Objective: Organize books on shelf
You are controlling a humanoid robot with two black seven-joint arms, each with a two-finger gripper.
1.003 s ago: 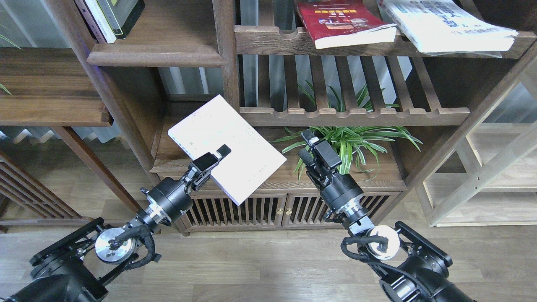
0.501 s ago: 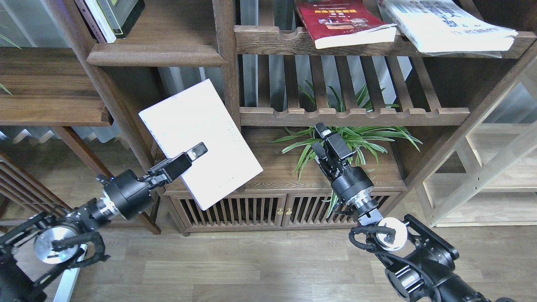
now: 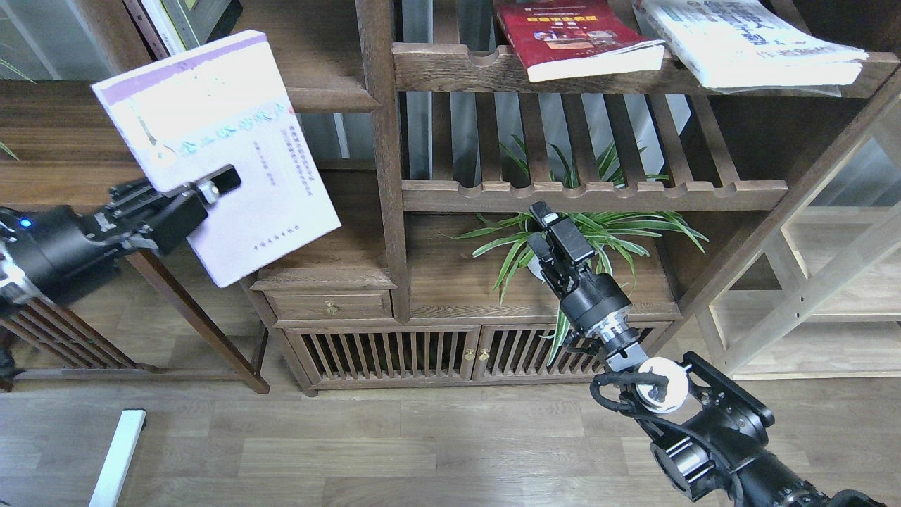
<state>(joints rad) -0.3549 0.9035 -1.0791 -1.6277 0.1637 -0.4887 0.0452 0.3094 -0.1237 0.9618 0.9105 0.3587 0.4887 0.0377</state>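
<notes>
Books were in two places. The thin pale lavender-white paperback [image 3: 225,148] was pinched at its left edge by the left gripper [image 3: 211,189], tilted in front of the dark-brown shelf board [image 3: 331,98], probably to slide it in. The right gripper [image 3: 552,236] hung free; it was open, how wide I cannot tell.

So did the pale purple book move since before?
Yes. The lavender book, held in the left pincer, went up and left: earlier it was beside the bookcase's middle post, now it is in front of the solid shelf.
</notes>
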